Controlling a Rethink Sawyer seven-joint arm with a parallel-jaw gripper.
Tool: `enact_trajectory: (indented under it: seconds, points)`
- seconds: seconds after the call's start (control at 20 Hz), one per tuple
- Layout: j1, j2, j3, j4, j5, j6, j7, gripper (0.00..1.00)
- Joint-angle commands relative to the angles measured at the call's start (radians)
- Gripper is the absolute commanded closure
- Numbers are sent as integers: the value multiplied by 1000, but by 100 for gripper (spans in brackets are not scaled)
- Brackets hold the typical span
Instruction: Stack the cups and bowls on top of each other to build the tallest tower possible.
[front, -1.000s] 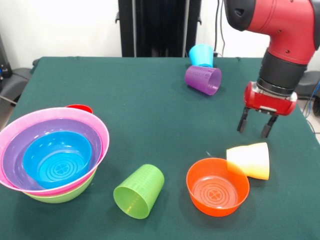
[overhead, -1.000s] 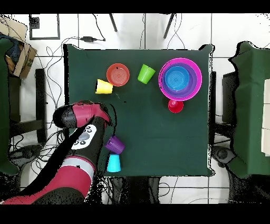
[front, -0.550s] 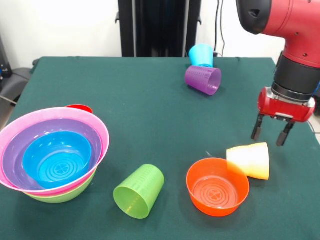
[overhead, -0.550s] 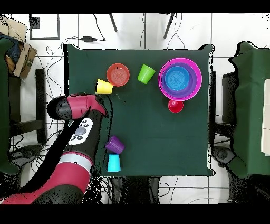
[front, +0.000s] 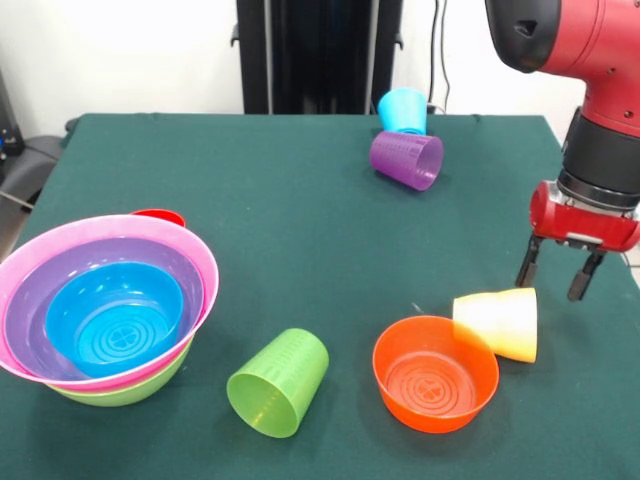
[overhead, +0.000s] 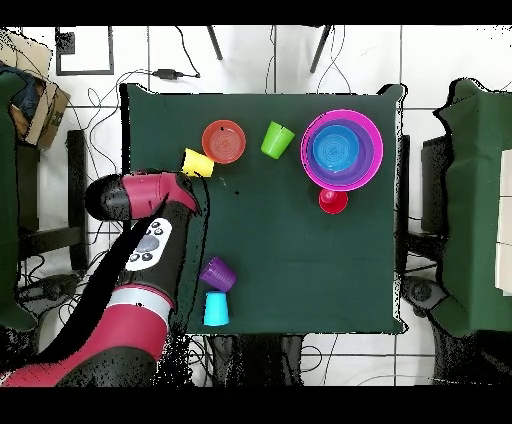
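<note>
- Front view: gripper (front: 557, 280), jaws spread and empty, has shifted right and lower since a second ago; it now hangs just above the yellow cup (front: 497, 322).
- Yellow cup lies on its side, touching the orange bowl (front: 435, 373); both unmoved.
- Tower (front: 105, 308): blue bowl nested in purple, pink, green; unchanged.
- Green cup (front: 279, 382), purple cup (front: 407, 159), blue cup (front: 403, 110) lie tipped on the bench (front: 260, 200).
- Overhead view: the arm (overhead: 140, 195) has moved up to the yellow cup (overhead: 197, 161), partly covering it.
</note>
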Motion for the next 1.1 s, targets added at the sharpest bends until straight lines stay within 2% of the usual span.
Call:
enact_trajectory:
  seconds: [0.05, 0.65, 1.1]
  points:
    - [14, 18, 61, -43, 20, 100, 147, 0]
    - [16, 24, 41, -51, 28, 89, 168, 0]
    - [-67, 2, 85, -33, -3, 57, 73, 0]
